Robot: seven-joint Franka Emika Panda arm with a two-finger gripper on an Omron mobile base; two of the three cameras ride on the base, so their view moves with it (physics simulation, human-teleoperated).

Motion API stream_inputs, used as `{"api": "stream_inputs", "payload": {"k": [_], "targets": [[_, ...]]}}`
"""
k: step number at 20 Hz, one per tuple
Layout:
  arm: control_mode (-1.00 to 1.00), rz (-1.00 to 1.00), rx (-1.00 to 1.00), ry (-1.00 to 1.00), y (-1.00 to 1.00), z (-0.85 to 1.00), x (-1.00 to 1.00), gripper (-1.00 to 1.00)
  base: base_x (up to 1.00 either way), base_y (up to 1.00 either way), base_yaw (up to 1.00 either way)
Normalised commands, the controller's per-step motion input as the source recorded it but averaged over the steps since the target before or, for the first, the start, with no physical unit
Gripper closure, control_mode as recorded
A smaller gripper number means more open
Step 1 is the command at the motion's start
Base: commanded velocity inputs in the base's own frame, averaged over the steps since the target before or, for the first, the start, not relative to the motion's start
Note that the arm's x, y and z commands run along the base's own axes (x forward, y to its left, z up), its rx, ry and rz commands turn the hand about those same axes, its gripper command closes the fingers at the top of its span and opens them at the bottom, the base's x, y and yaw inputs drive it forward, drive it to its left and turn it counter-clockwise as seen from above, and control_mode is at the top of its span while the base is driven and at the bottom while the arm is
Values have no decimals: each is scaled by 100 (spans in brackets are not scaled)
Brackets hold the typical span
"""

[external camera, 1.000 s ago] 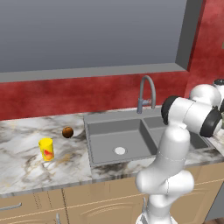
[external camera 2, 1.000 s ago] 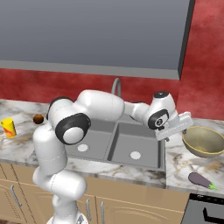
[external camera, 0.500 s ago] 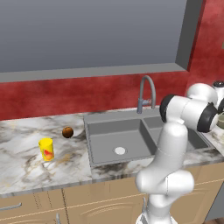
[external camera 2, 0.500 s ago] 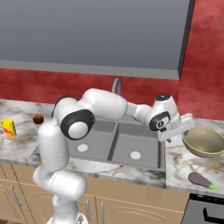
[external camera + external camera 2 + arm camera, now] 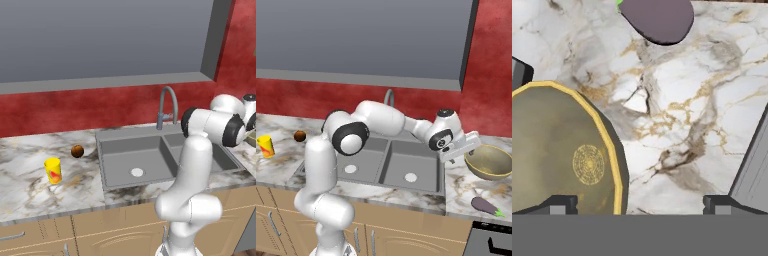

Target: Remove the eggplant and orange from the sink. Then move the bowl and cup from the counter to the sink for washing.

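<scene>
This is a home kitchen, rendered in simulation. A grey two-basin sink [image 5: 387, 165] with a curved tap [image 5: 169, 106] is set into a marble-patterned counter [image 5: 30, 182] over tan wood cabinets [image 5: 406, 240] with metal handles, backed by a red wall. A bowl [image 5: 490, 162], an eggplant [image 5: 484, 205], a yellow cup [image 5: 53, 170] and an orange [image 5: 77, 151] lie on the counter.

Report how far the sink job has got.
Done: the eggplant and the orange lie on the counter, out of the sink. In hand: the open gripper hangs beside the bowl, holding nothing. Left: bowl and cup both go into the sink.
</scene>
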Motion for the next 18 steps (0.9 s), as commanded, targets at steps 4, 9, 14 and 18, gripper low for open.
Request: {"api": "stream_inputs", "payload": {"k": [4, 9, 14, 18], "targets": [[-100, 0, 0, 0, -15, -9, 10, -100, 0, 0, 0], [-100, 0, 0, 0, -11, -10, 10, -100, 0, 0, 0], [-100, 0, 0, 0, -8, -11, 10, -100, 0, 0, 0], [-100, 0, 0, 0, -6, -12, 10, -100, 0, 0, 0]]}}
